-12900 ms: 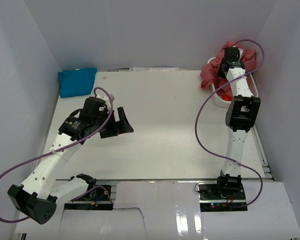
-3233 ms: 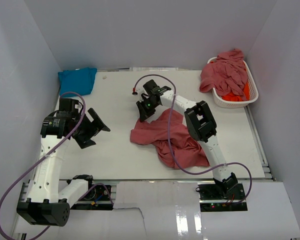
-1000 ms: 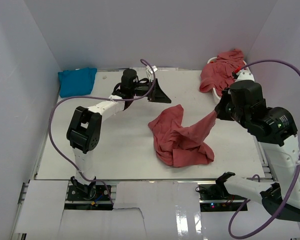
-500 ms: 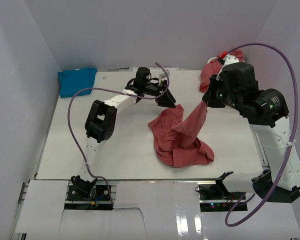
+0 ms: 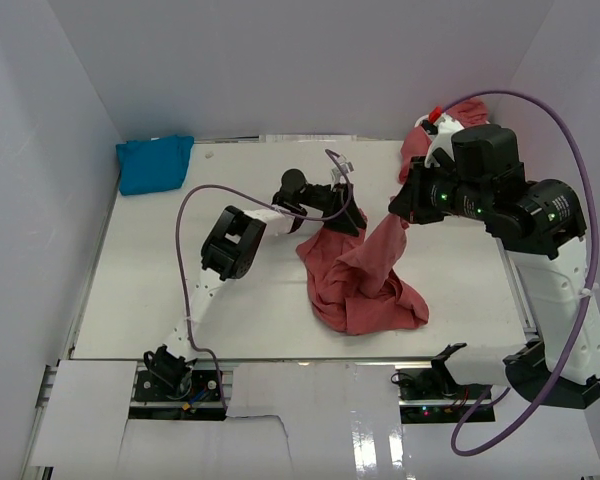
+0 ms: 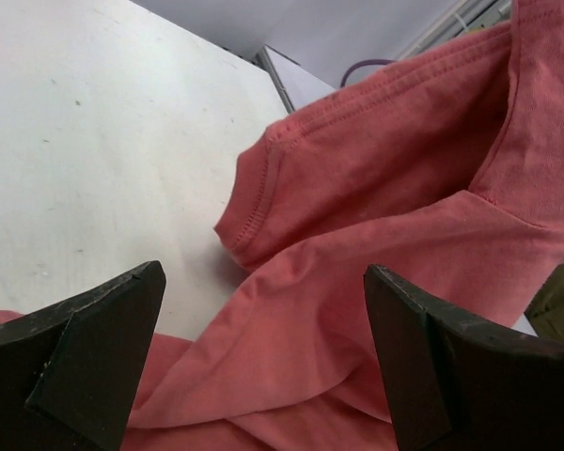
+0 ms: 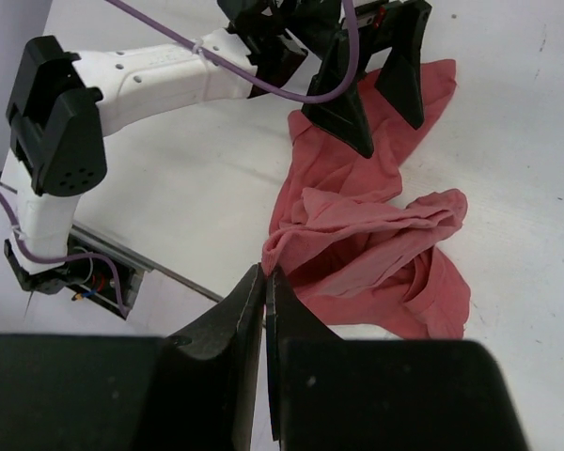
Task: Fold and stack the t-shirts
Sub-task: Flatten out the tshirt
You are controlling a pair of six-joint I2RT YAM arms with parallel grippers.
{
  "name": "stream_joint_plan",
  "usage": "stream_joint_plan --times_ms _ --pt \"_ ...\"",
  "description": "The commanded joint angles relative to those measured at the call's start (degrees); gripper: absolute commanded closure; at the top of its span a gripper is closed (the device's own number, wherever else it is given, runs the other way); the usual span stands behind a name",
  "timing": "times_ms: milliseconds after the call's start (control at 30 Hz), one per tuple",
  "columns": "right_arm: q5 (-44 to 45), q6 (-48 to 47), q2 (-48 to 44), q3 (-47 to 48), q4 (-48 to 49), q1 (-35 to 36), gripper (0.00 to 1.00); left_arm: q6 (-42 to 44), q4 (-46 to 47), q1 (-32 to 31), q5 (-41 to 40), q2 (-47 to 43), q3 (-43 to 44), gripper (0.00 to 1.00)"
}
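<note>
A crumpled rose-red t-shirt [image 5: 365, 285] lies mid-table. My right gripper [image 5: 396, 213] is shut on one edge of it and holds that edge up, so a strip of cloth hangs from the jaws down to the heap. In the right wrist view the shut fingertips [image 7: 266, 274] pinch a fold of the shirt [image 7: 357, 244]. My left gripper [image 5: 346, 211] reaches low over the shirt's far left edge, open. In its wrist view, the dark fingers [image 6: 85, 366] stand wide apart, with a sleeve hem and folds of the shirt [image 6: 385, 188] between and beyond them. A folded turquoise t-shirt [image 5: 155, 163] lies at the far left corner.
More rose-red shirts [image 5: 416, 145] are heaped at the back right, mostly hidden behind my right arm. White walls close in the left, back and right sides. The left arm's purple cable [image 5: 195, 215] loops over the table's left half.
My right gripper has carried the pinched shirt edge up and to the left. My left gripper has swung nearer and to the right, down to the shirt's far edge, still open.
</note>
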Motion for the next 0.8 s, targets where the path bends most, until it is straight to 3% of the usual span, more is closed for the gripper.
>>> stream_joint_plan --times_ms 0,133,333,433,467,500,667,767 --pt "-3.57 -0.59 -1.97 -0.57 0.88 -0.05 0.92 -12.15 18.51 -2.05 4.83 -0.89 0.65 0.03" --pt "-3.13 0.02 -2.24 -2.24 2.11 -0.05 0.92 -17.40 24.81 -3.81 7.29 -1.42 -2.07 0.17" --pt "-2.87 0.20 -1.36 -2.95 2.64 -0.05 0.92 -28.84 34.86 -5.91 10.10 -3.78 -6.20 0.24" --pt "-2.34 0.38 -1.19 -3.21 3.08 -0.05 0.92 -27.36 33.37 -7.06 13.62 -6.24 -8.67 0.67" --pt "-2.17 0.46 -1.19 -3.21 3.16 -0.05 0.92 -27.87 33.37 -6.98 13.89 -6.95 -9.37 0.93" --pt "-1.73 0.55 -1.19 -3.38 3.34 -0.05 0.92 -28.75 34.58 -7.06 14.06 -6.95 -9.46 1.00" --pt "4.59 2.74 -1.36 -3.56 1.24 -0.05 0.92 -31.48 35.21 -4.52 12.84 -8.36 -10.07 1.00" --pt "9.34 4.85 -1.97 -4.70 -0.87 -0.05 0.92 -28.08 34.34 -0.48 8.63 -11.60 -12.97 1.00"
